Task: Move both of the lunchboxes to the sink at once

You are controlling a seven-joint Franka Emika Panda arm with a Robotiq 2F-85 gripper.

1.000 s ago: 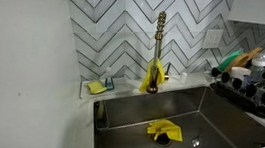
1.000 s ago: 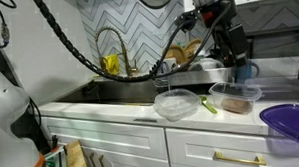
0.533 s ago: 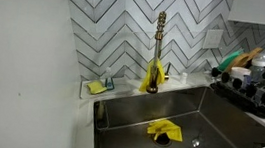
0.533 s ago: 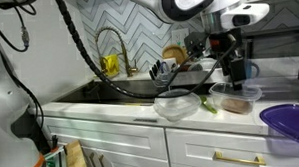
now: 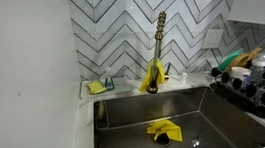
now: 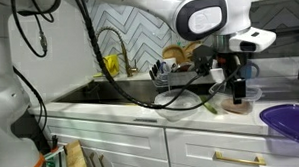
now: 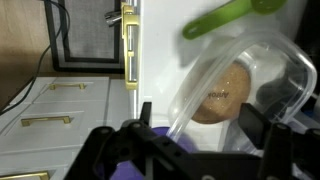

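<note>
With your fingers [image 7: 146, 128] apart astride the wall of one clear, shallow plastic lunchbox [image 7: 250, 85] near the front edge of the white table [image 6: 115, 108], beside the rectangular stainless-steel sink [image 5: 193, 113], closing on that thin rim could flex it, slip, and leave the second clear lunchbox [image 6: 177, 103] behind.

Gold faucet [image 5: 158, 47], yellow cloth [image 5: 163, 130], dish rack [image 5: 256, 95], purple plate [image 6: 287, 120]

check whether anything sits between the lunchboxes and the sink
nothing visible blocks the counter between the lunchboxes and the sink. a green utensil lies beside the box under the gripper, and a yellow cloth lies on the sink's floor, so the boxes might land on it.
</note>
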